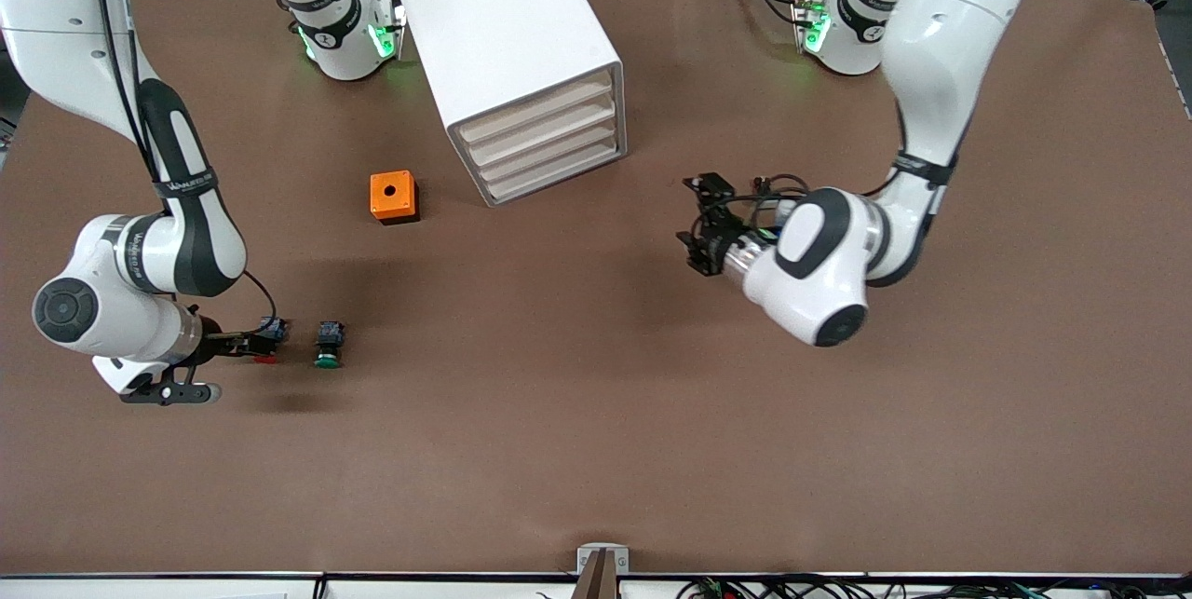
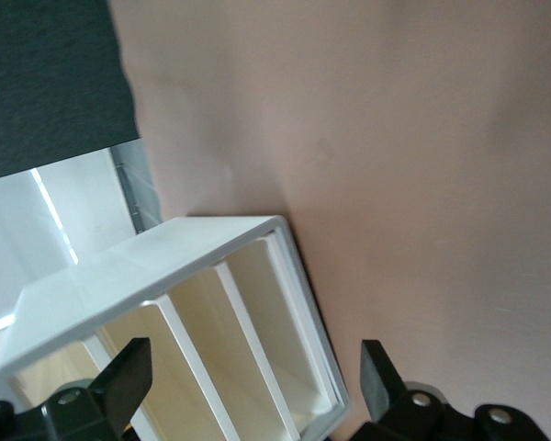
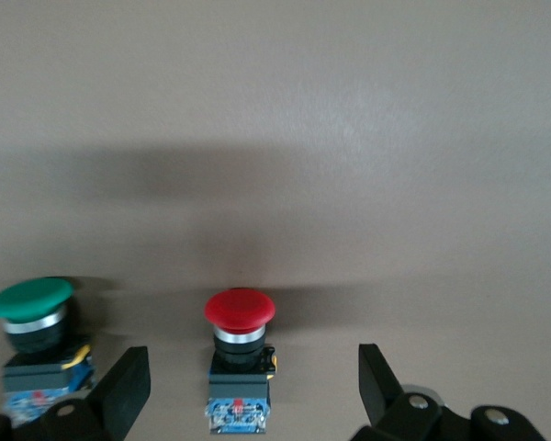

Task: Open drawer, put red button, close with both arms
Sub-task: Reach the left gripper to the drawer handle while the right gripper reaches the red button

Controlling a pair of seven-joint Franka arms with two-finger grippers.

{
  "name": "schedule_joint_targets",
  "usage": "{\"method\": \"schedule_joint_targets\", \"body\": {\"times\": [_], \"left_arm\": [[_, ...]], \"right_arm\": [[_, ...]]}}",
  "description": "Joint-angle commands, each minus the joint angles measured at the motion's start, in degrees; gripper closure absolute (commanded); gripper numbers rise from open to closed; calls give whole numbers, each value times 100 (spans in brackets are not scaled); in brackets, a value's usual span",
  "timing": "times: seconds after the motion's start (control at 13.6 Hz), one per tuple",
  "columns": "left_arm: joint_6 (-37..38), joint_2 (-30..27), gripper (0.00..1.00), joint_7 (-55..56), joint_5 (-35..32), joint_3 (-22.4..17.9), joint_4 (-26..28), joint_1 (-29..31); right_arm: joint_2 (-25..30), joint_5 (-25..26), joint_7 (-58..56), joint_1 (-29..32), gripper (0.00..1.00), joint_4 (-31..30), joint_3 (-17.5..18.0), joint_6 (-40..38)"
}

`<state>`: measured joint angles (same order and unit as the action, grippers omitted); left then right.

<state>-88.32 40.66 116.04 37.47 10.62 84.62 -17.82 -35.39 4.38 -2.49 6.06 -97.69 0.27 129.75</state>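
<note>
Red cap and black-and-blue body mark the red button (image 3: 240,358), which lies on the brown table (image 1: 596,450) toward the right arm's end, just beside the green button (image 1: 328,344). In the right wrist view it sits squarely between the right gripper's (image 1: 250,345) 2 fingers (image 3: 119,390), which stand apart on either side of it without touching. That centring looks deliberate: the fingers only need to close to take the button and leave its green twin alone.

White and boxy, the drawer unit (image 1: 521,49) stands farther from the front camera, between the 2 arm bases, its front (image 1: 545,142) angled toward the left arm's end of the table. All 4 drawers appear shut. The left gripper (image 1: 700,226) hovers over the bare table in front of those drawers, and its wrist view looks straight at the drawer front with the fingers (image 2: 119,377) spread wide. I judge it is lined up this way so it can reach a drawer edge while the other arm fetches the button.

Orange, with a round hole in its top, a small box (image 1: 394,197) rests on the table near the drawer unit and seems to play no part.

No drawer is open yet and the button is not yet gripped, so the task looks to be at its start
</note>
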Motion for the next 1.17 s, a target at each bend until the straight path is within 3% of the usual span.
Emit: {"method": "schedule_joint_targets", "body": {"times": [0.0,0.15,0.22,0.29,0.44,0.81,1.03,1.1], "left_arm": [[61,301,0,908,339,-51,-287,-282],[69,372,0,1603,655,-51,-367,-318],[87,372,7,1789,830,-43,-367,-336],[87,381,21,1852,1050,-43,-358,-458],[87,398,29,1870,1341,-51,-358,-643],[78,504,29,1993,1553,-51,-367,-1047],[69,627,42,2002,1771,-43,-358,-1135],[69,627,42,2019,1868,-51,-358,-1232]], "right_arm": [[102,-86,178,106,0,-232,96,111],[102,-86,344,88,0,-425,96,312],[102,-95,467,79,0,-513,96,435],[102,-95,582,79,0,-566,96,480],[102,-95,723,62,0,-602,105,498],[102,-95,882,53,0,-883,96,665],[102,-86,882,27,1,-901,96,656],[102,-86,873,18,15,-901,96,665]]}}
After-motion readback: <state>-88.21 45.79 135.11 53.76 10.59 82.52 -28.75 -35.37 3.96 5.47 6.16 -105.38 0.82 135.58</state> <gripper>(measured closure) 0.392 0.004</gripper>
